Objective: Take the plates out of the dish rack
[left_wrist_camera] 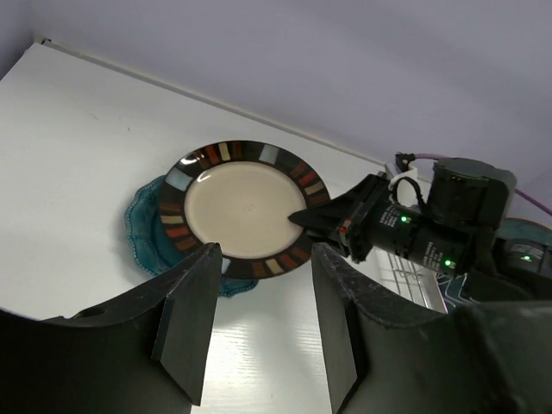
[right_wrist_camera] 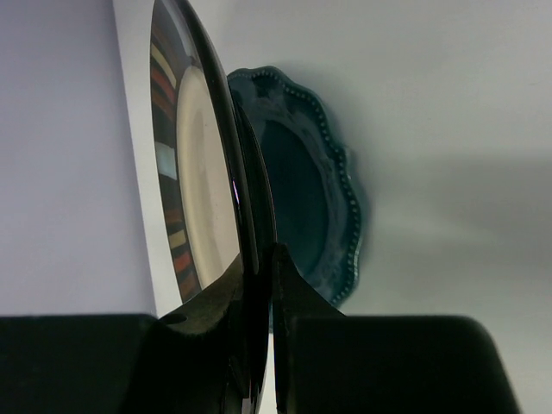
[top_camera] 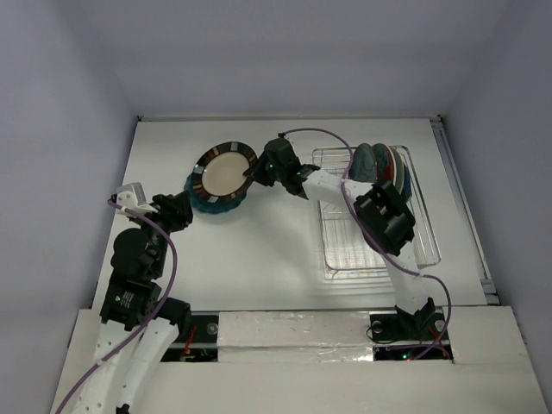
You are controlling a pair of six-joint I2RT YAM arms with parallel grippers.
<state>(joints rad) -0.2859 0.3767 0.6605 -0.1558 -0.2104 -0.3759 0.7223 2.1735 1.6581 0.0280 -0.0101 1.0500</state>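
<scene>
right pincer (top_camera: 255, 172) grips a striped plate (top_camera: 222, 171); dish rack (top_camera: 428, 250) holds several plates (top_camera: 380, 162).

I see the white desk (top_camera: 259, 259) carrying two things directly. A scalloped teal plate (top_camera: 210, 205) lies flat left of centre in the upper half of the frame. The chrome dish rack (top_camera: 345, 248) stands at the right, well apart from it.
</scene>
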